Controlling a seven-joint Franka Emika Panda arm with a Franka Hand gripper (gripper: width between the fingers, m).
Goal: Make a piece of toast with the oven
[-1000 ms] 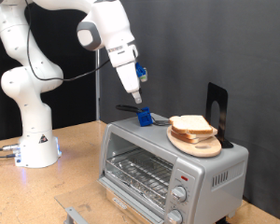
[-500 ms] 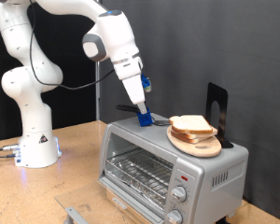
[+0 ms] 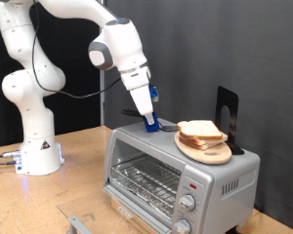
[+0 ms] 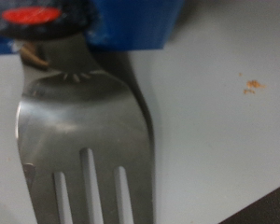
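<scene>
The silver oven [image 3: 151,168] stands on the wooden table with its glass door folded down open and the wire rack showing inside. Several slices of pale bread [image 3: 198,130] are stacked on a round wooden board [image 3: 209,152] on the oven's top, toward the exterior view's right. A metal fork with a blue handle block [image 3: 150,124] lies on the oven top left of the board. My gripper [image 3: 146,116] is down at that blue block. The wrist view shows the fork's tines [image 4: 84,131] very close, the blue block [image 4: 131,23] and the pale oven top [image 4: 219,121]; my fingers are out of that view.
A black upright stand [image 3: 228,111] rises behind the board. The robot's white base [image 3: 34,146] is at the exterior view's left on the table [image 3: 78,180]. The oven's round knobs [image 3: 188,204] and small red mark [image 3: 191,183] face the front right.
The gripper has come down and slightly toward the exterior view's right, from above the blue handle block to right at it. The bread, board and oven have not moved.
</scene>
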